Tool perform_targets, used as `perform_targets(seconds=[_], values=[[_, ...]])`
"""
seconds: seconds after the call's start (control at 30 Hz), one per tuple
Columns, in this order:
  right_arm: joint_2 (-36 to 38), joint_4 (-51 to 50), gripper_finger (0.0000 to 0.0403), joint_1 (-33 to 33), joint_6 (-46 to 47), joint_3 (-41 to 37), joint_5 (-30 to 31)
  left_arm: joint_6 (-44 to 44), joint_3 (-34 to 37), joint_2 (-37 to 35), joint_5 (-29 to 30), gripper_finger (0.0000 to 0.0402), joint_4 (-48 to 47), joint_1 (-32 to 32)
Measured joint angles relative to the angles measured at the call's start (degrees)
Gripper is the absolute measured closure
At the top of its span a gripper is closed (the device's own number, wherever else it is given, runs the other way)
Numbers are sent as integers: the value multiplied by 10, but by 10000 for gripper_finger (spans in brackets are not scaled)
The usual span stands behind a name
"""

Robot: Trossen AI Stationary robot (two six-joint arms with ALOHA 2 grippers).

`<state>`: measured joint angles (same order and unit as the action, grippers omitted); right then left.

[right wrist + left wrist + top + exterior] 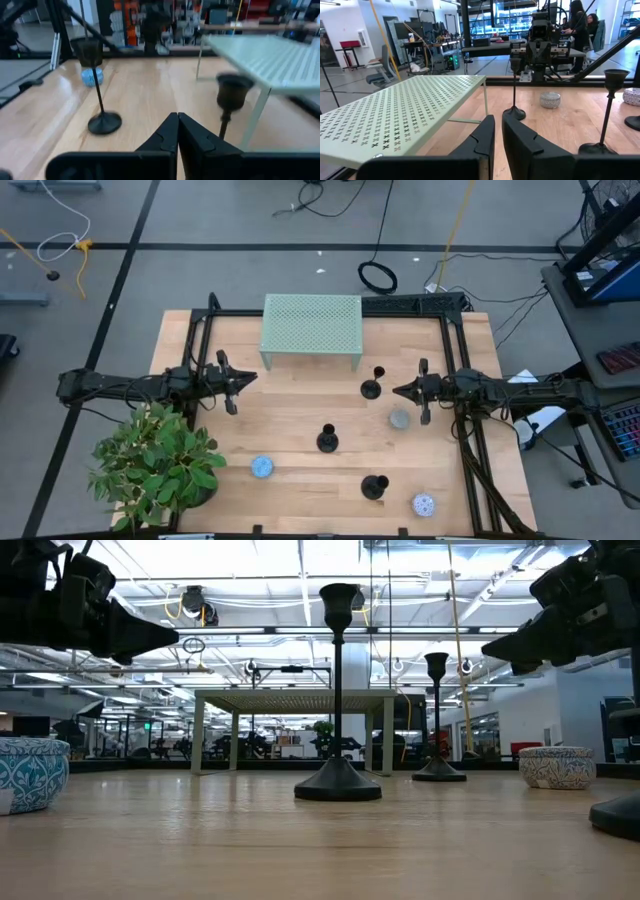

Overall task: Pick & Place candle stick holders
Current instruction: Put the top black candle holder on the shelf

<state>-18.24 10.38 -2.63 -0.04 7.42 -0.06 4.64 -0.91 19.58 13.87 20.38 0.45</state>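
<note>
Three black, round-based metal candle stick holders (pixel 371 383) are standing upright mid-tabletop (pixel 290 430), in front of the pale green perforated rack (pixel 311 327). The left hand (pixel 250 378) and right hand (pixel 397 391) are hovering empty, fingers pressed together.

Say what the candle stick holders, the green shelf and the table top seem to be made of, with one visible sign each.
Candle stick holders: probably metal, matte black; thin rigid stems, dull surface.
Green shelf: likely painted sheet metal; thin pale green panel punched with small holes, on slim legs.
Table top: wood, light finish; plank seams and grain show.
</note>
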Motion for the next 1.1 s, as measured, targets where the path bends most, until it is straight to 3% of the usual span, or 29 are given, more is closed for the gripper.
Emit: perform_targets(seconds=[0.33, 0.5, 1.0, 1.1], values=[[-9, 67, 399, 3, 4, 0, -1, 0, 0, 0, 0, 360, 0, 0], [-34, 88, 392, 3, -1, 0, -16, -52, 0, 0, 0, 360, 8, 0], [-151, 136, 222, 5, 26, 0, -15, -27, 0, 0, 30, 360, 12, 0], [-176, 141, 202, 5, 15, 0, 27, -17, 0, 0, 40, 360, 23, 0]])
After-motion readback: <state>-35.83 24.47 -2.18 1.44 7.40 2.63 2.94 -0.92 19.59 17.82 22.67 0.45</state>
